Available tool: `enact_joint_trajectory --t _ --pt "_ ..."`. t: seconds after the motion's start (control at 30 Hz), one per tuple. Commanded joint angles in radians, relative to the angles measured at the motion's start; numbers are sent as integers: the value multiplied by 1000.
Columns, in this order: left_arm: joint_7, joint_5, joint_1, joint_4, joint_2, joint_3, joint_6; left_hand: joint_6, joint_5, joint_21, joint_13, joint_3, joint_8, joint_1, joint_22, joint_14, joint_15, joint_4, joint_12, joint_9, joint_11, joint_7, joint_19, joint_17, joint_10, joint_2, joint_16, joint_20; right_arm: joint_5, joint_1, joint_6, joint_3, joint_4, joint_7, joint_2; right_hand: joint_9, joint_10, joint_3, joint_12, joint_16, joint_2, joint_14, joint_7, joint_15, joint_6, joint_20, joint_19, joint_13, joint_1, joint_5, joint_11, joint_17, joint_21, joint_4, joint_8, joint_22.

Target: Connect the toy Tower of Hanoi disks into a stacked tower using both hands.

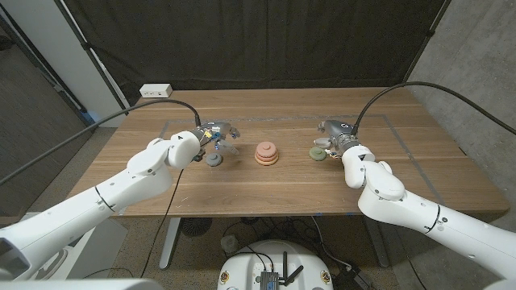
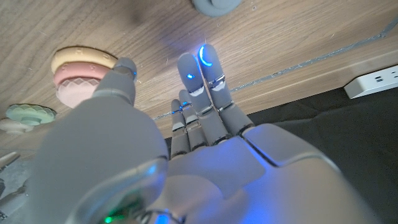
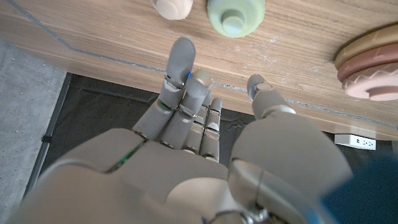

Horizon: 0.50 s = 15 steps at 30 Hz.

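Wooden tabletop (image 1: 242,193), a white power strip (image 1: 156,90) at its far left corner. Mid-table stands the pink-and-tan disk stack (image 1: 267,154), nothing blocking it. My left hand (image 1: 211,135), fingers spread and holding nothing, sits by a grey disk (image 1: 214,159). My right hand (image 1: 331,131), likewise spread, is beside a green disk (image 1: 319,153) (right wrist view adds a cream piece (image 3: 174,7) next to it).

Table (image 1: 266,189): matt wood, visible grain. Disks (image 1: 267,155): matt plastic-looking, pastel. Fingers (image 2: 198,93): smooth grey plastic w/ slight sheen.
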Motion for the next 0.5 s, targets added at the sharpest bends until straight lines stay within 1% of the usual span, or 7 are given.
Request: enact_joint_trajectory --t 0.03,0.17,0.27,0.4,0.5 --pt "108 -55 70 -29 9 -30 72 15 8 9 -1 10 3 3 2 15 -99 0 6 1 -5 -3 13 4 15 8 4 -140 14 -25 26 29 -8 -10 -20 4 -9 5 1 -8 -9 -10 5 -25 -4 -55 -6 5 6 5 1 -5 -2 -2 -5 1" --pt "148 -83 90 -36 15 -45 84 18 8 9 -2 11 3 4 2 15 -99 -1 5 1 -7 -3 14 1 17 8 3 -141 33 -34 41 45 -13 -10 -27 4 -17 4 1 -9 -11 -11 12 -24 -14 -54 -10 6 6 4 6 -5 -3 -2 -11 1" --pt "178 -92 104 -44 23 -52 93 19 9 9 -3 12 1 6 2 18 -99 -1 3 1 -5 -4 14 1 17 10 4 -140 35 -39 57 49 -9 -16 -30 3 -26 3 0 -15 -12 -17 11 -24 -22 -53 -17 6 4 3 12 -9 -6 -1 -15 0" --pt "224 -88 117 -45 25 -49 110 21 10 9 -4 14 0 7 2 20 -99 -1 2 2 -5 -5 17 0 17 11 3 -140 35 -46 65 54 -2 -32 -23 2 -30 1 0 -19 -14 -21 11 -24 -23 -54 -21 5 5 3 10 -12 -8 -2 -16 0" --pt "251 -111 129 -38 27 -57 96 24 11 9 -4 16 0 9 3 24 -99 -1 3 2 -8 -7 16 2 23 13 5 -141 31 -49 77 54 3 -41 -22 2 -31 0 0 -20 -14 -22 12 -24 -23 -54 -21 4 5 2 8 -14 -6 -2 -17 2"
